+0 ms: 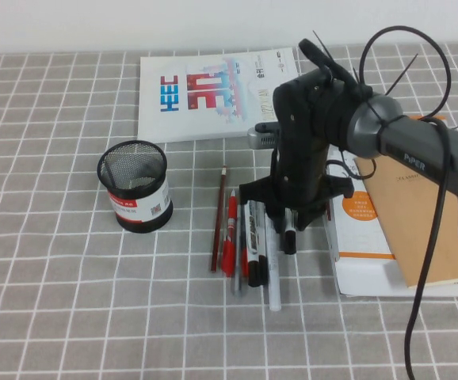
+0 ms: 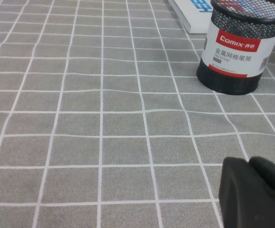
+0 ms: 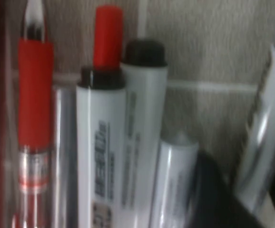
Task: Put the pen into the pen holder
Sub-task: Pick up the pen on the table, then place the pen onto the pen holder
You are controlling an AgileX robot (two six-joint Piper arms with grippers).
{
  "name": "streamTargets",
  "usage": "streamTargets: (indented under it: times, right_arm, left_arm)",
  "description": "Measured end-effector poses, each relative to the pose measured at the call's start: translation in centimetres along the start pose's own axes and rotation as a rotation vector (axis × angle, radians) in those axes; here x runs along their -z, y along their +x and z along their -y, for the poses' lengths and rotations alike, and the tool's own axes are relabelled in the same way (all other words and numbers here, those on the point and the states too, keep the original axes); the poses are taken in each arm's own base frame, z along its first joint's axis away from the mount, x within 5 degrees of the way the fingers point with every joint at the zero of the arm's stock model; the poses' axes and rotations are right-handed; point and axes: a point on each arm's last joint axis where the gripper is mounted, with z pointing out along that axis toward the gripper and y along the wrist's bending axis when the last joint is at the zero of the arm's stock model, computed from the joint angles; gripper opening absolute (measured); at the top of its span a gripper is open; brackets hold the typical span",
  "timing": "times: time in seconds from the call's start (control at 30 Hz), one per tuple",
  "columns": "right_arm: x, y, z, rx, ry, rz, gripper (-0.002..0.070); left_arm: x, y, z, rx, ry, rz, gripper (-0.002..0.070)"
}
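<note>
- Right gripper (image 1: 291, 224): I have it low over the row of pens, at three o'clock from the pen holder (image 1: 135, 186); whether its jaws grip anything I cannot tell.
- Pen (image 1: 290, 233): lies on the table under the gripper, packed beside the other markers (image 1: 254, 241).
- Left gripper (image 2: 256, 192): parked near the table's six-o'clock edge; closed and empty.
- Risk: tight spacing, so I may pinch a neighbouring marker or scatter the row.
</note>
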Motion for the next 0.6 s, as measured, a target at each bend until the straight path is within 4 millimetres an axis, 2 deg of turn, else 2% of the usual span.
streamTargets:
  times: [0.07, 0.17, 0.3, 0.47, 0.6]
  right_arm:
    - [-0.1, 0.0, 0.0, 0.01, 0.001, -0.001, 0.0193]
    - [0.1, -0.1, 0.0, 0.016, -0.002, 0.003, 0.0095]
    - [0.7, -0.5, -0.2, 0.018, -0.026, 0.055, 0.0099]
    - [6.1, -0.1, -1.6, 0.057, -0.131, 0.271, 0.0099]
    - [10.0, 2.6, -3.0, 0.082, -0.28, 0.485, 0.0099]
  left_arm:
    - [0.0, 0.0, 0.0, 0.0, 0.0, 0.0, -0.0005]
    - [0.0, 0.0, 0.0, 0.0, 0.0, 0.0, -0.0005]
    - [0.0, 0.0, 0.0, 0.0, 0.0, 0.0, -0.0005]
    - [0.0, 0.0, 0.0, 0.0, 0.0, 0.0, -0.0005]
    - [0.0, 0.0, 0.0, 0.0, 0.0, 0.0, -0.0005]
